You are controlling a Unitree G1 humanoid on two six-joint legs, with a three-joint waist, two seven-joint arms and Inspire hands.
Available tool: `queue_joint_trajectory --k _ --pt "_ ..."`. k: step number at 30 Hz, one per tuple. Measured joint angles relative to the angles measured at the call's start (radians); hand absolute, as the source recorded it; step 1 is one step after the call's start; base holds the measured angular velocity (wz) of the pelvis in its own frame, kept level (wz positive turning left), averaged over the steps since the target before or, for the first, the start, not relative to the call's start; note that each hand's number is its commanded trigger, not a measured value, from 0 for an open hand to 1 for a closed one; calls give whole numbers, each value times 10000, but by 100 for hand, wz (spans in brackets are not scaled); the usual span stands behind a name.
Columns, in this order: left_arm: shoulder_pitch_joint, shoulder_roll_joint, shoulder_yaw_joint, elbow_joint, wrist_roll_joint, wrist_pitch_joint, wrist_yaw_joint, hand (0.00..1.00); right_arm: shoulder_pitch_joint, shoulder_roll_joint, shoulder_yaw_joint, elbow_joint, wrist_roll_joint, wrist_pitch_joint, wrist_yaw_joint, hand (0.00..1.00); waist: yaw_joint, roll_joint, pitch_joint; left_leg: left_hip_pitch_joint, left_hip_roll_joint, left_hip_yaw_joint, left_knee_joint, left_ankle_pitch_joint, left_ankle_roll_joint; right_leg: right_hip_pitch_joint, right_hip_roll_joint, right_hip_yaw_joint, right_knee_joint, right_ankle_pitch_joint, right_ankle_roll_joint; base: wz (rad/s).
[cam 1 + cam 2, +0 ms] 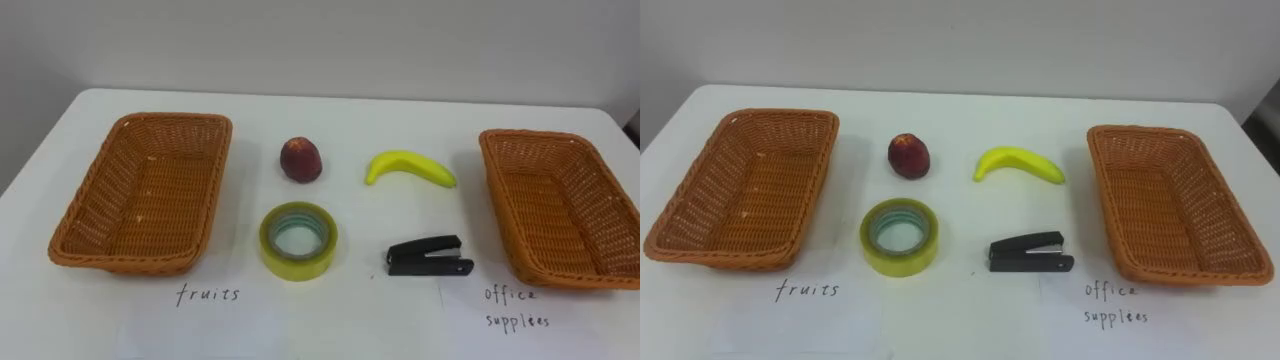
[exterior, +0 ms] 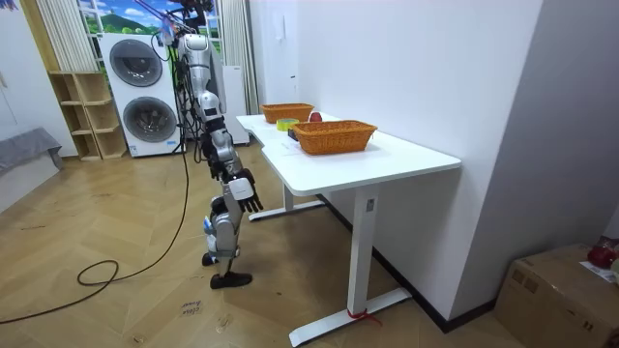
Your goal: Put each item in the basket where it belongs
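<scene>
Yellow-green tape roll [image 1: 298,240] and black stapler [image 1: 430,256] lie nearest on the white desk [image 1: 360,310]; beyond them, a dark-red peach [image 1: 300,159] and a yellow banana [image 1: 409,167]. Wicker left basket [image 1: 128,262] and right basket [image 1: 494,190] flank all four. Right robot hand [image 2: 249,193] hangs beside the desk, fingers loose, holding nothing.

White table [image 1: 350,120], left wicker basket [image 1: 100,180], right wicker basket [image 1: 505,200], peach [image 1: 300,159], banana [image 1: 410,167], tape roll [image 1: 290,262], stapler [image 1: 428,256]
</scene>
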Motion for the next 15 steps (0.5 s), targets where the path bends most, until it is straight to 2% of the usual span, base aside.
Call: queue_joint_trajectory --k 15 --pt "-125 6 37 -52 363 63 94 0 -14 -1 -28 -5 -20 109 20 0 -15 -46 36 8 7 75 -10 -1 0 36 -1 59 91 0 0 -1"
